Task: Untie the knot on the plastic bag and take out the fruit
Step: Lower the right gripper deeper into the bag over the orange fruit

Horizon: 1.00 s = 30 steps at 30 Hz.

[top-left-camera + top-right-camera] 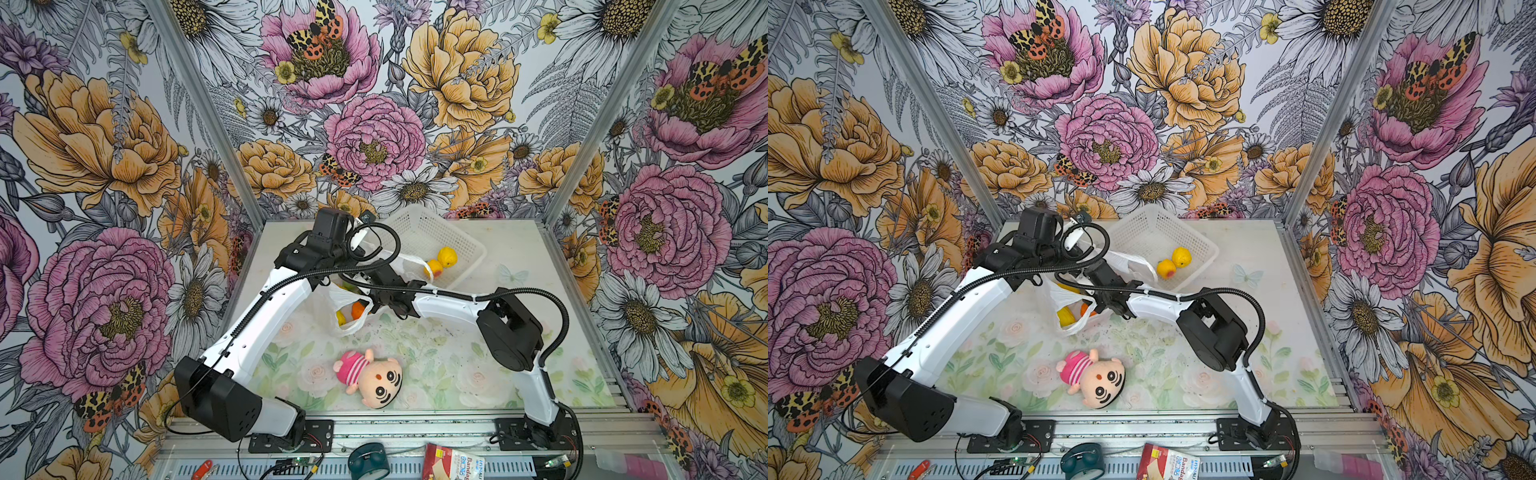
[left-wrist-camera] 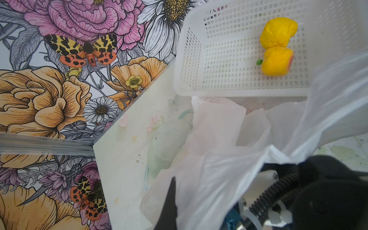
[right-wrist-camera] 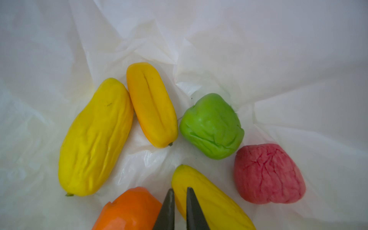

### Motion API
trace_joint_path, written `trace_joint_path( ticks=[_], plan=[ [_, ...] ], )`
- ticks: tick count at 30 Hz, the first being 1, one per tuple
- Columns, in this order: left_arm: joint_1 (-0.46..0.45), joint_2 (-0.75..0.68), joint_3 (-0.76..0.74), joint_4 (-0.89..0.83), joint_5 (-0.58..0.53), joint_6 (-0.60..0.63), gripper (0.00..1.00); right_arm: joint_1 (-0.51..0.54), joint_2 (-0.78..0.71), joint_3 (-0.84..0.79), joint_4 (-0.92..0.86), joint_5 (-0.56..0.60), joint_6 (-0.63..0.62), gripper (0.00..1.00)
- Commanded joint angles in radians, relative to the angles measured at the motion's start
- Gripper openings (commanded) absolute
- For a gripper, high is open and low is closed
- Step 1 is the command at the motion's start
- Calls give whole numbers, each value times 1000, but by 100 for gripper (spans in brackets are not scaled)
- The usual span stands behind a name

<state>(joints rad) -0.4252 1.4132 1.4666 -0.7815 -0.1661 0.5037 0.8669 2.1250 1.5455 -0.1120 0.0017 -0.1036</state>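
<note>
Our left arm [image 1: 266, 320] is slanting up from the near left corner of the table [image 1: 519, 257], and its wrist is bending towards the white perforated basket [image 1: 419, 232]. Our right arm [image 1: 444, 305] is arching in from the right. Its forearm is lying low across the middle, and its wrist is dipping under the left arm into the open mouth of the plastic bag [image 1: 332, 303].

The left gripper [image 2: 176, 183] is pinching shut on a fold of that bag, holding the film up. In the left wrist view we are seeing only one dark finger [image 2: 170, 201]; the plastic is hiding the other.

The right gripper [image 3: 179, 190] is sitting inside the bag with its jaws narrowed to a thin slit. The edge of the slim yellow fruit [image 3: 209, 199] is showing in that slit, but the jaws are still above it. One fingertip is showing between this fruit and the orange fruit [image 3: 129, 209].

Deeper in the bag, the large yellow fruit [image 3: 95, 137] and the orange-yellow fruit [image 3: 152, 105] are lying side by side. The green fruit [image 3: 212, 126] and the pink-red fruit [image 3: 268, 173] are lying close together.

In both top views the bag is standing between the basket and the plush doll [image 1: 368, 376]. A lemon-like toy [image 1: 447, 256] and a blushed yellow toy fruit [image 1: 434, 268] are touching each other in the basket.
</note>
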Motion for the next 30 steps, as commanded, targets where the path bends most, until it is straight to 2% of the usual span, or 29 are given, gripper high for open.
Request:
trace_joint_path(
  ticks=[1, 3, 5, 7, 11, 17, 20, 23, 26, 30],
  plan=[
    [9, -25, 24, 4, 23, -16, 0, -13, -7, -9, 106, 0, 24, 16],
    [13, -32, 27, 4, 42, -23, 0, -14, -4, -7, 91, 76, 22, 20],
    [13, -38, 28, 4, 55, -25, 0, -16, -1, -14, 87, 139, 26, 35],
    [15, -39, 31, 4, 67, -27, 0, -14, 3, -18, 76, 194, 37, 45],
    [18, -27, 21, 5, 73, -18, 0, -8, -20, -60, 67, 212, 78, 57],
    [-3, 5, -2, 4, 51, -8, 0, 72, -110, -214, 83, 296, 136, 63],
    [-59, 33, -27, -10, -30, -19, 0, 126, -123, -268, 83, 395, 163, 63],
    [-88, 65, -19, -85, -96, -57, 0, 146, -141, -301, 87, 444, 191, 68],
    [-58, 28, -58, -111, -18, -100, 0, 143, -156, -322, 94, 475, 219, 77],
    [0, -91, -143, -75, 150, -119, 0, 143, -177, -327, 95, 461, 235, 79]
  ],
)
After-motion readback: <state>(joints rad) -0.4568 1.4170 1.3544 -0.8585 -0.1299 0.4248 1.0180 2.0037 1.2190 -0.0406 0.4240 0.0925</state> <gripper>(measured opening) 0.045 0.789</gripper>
